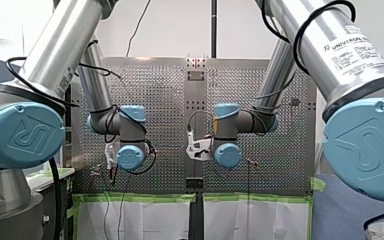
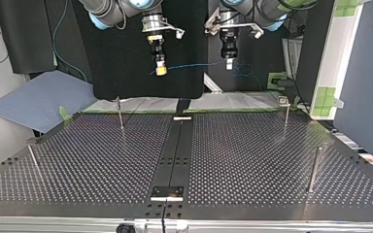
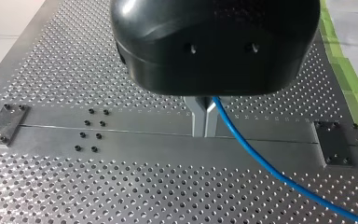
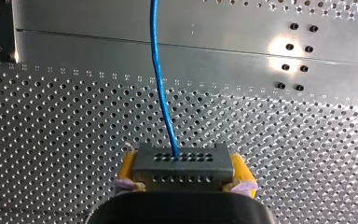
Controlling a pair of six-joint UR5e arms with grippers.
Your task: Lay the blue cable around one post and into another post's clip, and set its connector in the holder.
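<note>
Connector [image 4: 182, 167] between right fingers [image 4: 128, 164] | blue cable [image 3: 261, 156] leaves view | left fingers [image 3: 199, 119] half-hidden

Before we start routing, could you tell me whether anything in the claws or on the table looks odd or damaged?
Nothing stands out. My right claw grips the connector squarely between its yellow pads, my left claw pinches the blue cable, and the cable runs unkinked between them above the table.

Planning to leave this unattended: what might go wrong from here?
The blue cable spans nearly straight between my left claw and my right claw; moving apart might strain it at the connector or drag it through the left claw's grip. The posts are thin, so the cable may miss one.
</note>
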